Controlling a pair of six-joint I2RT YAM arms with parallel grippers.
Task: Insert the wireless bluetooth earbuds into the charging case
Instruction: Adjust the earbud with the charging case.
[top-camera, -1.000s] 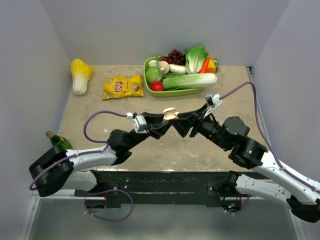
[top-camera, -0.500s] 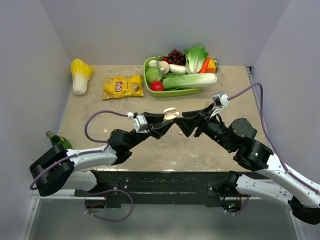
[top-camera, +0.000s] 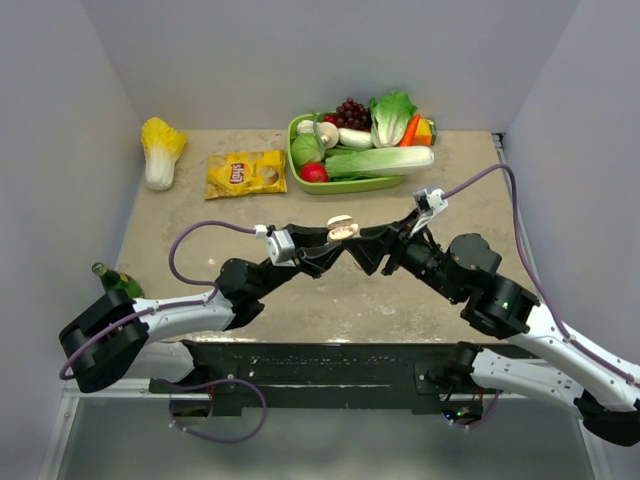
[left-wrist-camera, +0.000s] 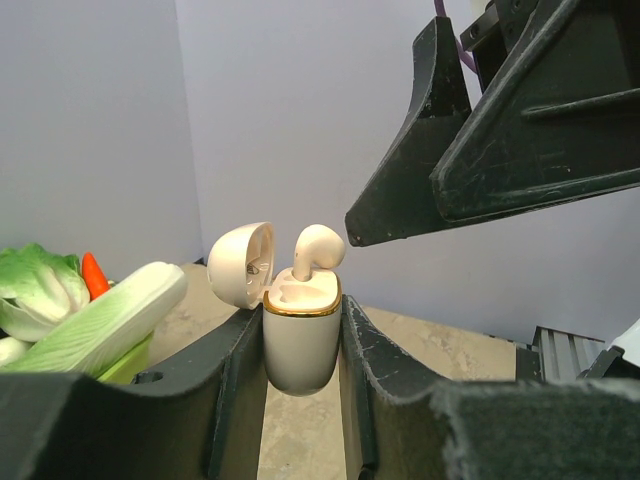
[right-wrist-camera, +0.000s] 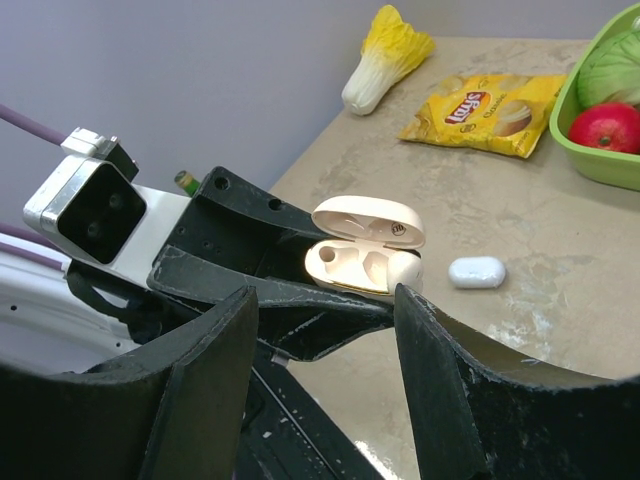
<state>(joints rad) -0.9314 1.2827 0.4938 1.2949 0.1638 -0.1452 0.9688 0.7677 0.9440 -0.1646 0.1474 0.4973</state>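
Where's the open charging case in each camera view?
Top external: charging case at picture centre.
Left wrist: lower centre, gripped by the left gripper.
Right wrist: centre, lid up.
Shared landmark: the green tray, seen in all three.

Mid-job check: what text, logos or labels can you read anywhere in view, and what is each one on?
"Lay's": red logo on the yellow chip bag, lying on the table.
Smaller print beside that logo: too blurred to read.
Small dark mark inside the open lid of the charging case: too small to read.
Nothing else readable.
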